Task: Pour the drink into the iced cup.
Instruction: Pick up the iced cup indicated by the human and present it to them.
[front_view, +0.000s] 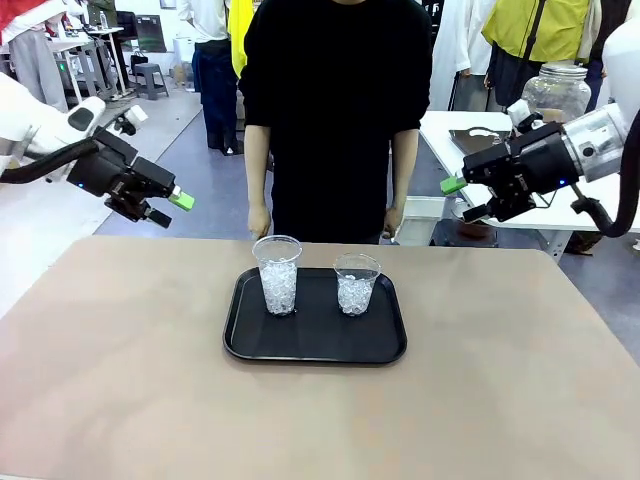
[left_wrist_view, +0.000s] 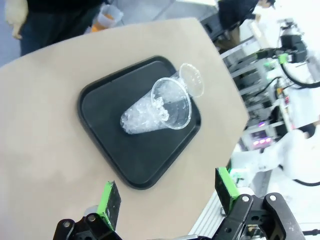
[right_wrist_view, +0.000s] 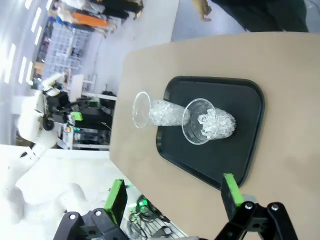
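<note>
left fingers (front_view: 181, 200) open | right fingers (front_view: 453, 185) open | tall iced cup (front_view: 277, 275), short iced cup (front_view: 356, 284): likely light, thin, crushable | grip mid-wall gently

We see two clear plastic cups standing upright, just beside each other, on a black tray (front_view: 315, 342) mid-counter (front_view: 120, 380): a taller cup (front_view: 277, 275) on the left, mostly ice-filled, and a shorter cup (front_view: 356, 284), about half full of ice.

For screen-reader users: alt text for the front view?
A tall clear plastic cup of ice and a shorter one stand on a black tray on a tan table. A person in black stands behind; the robot's left hand and right hand hang open at either side.
</note>
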